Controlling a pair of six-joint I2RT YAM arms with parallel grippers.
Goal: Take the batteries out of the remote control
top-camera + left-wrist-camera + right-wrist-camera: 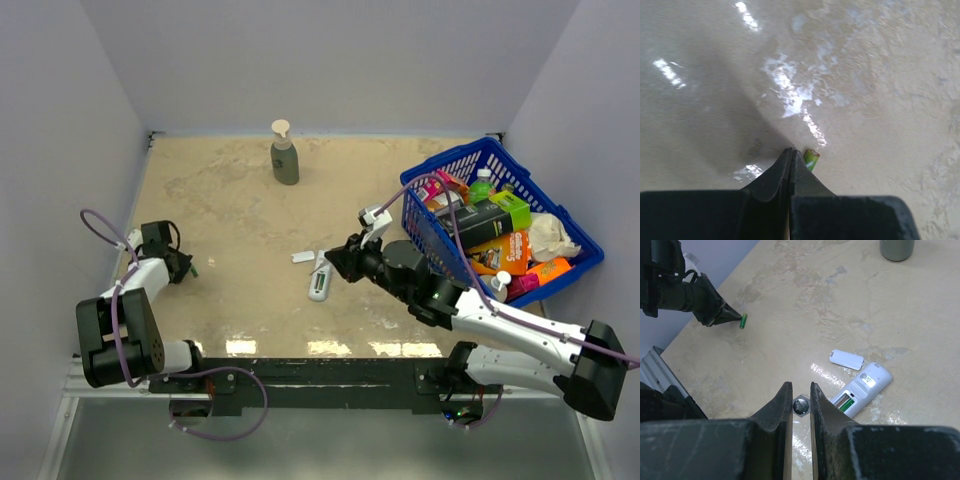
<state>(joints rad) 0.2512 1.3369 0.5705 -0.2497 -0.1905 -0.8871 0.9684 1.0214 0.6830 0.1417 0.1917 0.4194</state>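
Note:
The light grey remote control (320, 284) lies face down at mid-table with its battery recess open; one green battery (846, 402) shows in the recess of the remote (867, 385). Another green battery (811, 159) lies loose on the table at far left, just beside my left gripper's (791, 150) tips, not between them. It also shows in the top view (193, 270) and the right wrist view (743, 321). My left gripper (186, 268) is shut and empty. My right gripper (801, 385) hovers over the remote, shut on a grey hex-ended stick (801, 405) seen end-on.
The small white battery cover (846, 359) lies beside the remote's far end, also in the top view (303, 257). A grey soap bottle (285, 155) stands at the back. A blue basket (425, 235) full of packages sits at right, behind my right arm.

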